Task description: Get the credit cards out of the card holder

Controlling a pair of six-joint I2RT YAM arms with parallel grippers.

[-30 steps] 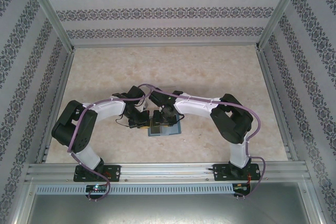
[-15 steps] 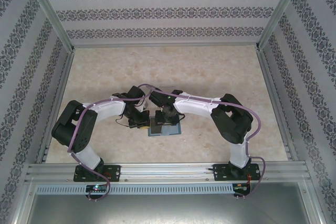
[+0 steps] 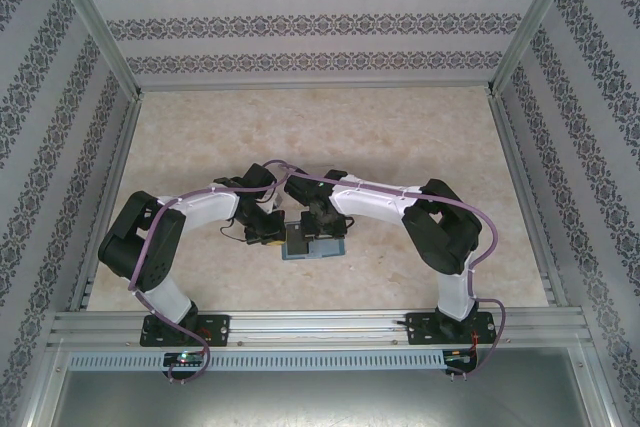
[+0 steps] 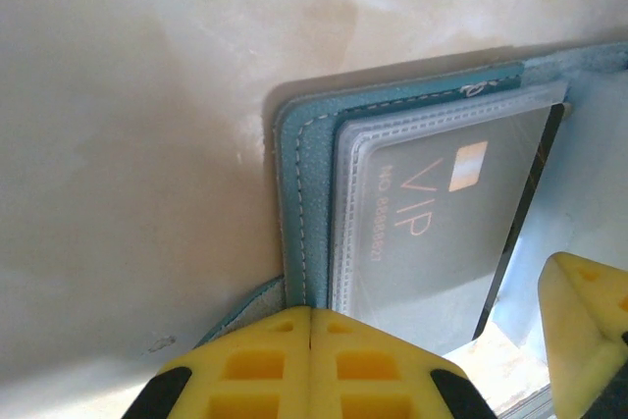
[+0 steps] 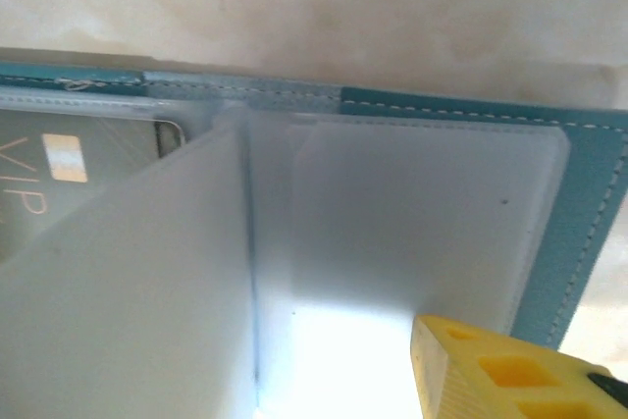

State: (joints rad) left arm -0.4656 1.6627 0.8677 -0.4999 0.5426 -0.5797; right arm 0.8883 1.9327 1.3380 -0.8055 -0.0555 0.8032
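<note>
The left gripper (image 4: 311, 313) is closed, its two yellow fingers (image 4: 245, 365) pressed flat together along a straight seam. Its tips rest at the near edge of the card holder (image 4: 302, 193). The teal wallet lies open on the pale table (image 4: 128, 144), spreading away ahead of the fingertips and off to their right. Whether the tips pinch any part of it I cannot tell. Just beyond the tips, a grey credit card (image 4: 432, 233) marked VIP sits inside a clear sleeve (image 4: 345, 223) on that half of the holder. From above, the right gripper (image 3: 322, 229) comes down onto the holder (image 3: 315, 247) just beside the left gripper (image 3: 268, 231). In the right wrist view one yellow finger (image 5: 491, 365) stands well off to the right of the middle, so the jaws are parted. I cannot make out the other finger there. In the left wrist view that other finger (image 4: 584, 306) shows to the right of the left gripper's tips, over the holder's far half. Ahead of the first finger lies a clear pocket (image 5: 412, 213) against the teal cover (image 5: 589, 233). To its left a translucent leaf (image 5: 128, 272) stands up from the spine. Past the leaf, further left, is the VIP card (image 5: 59, 169).
</note>
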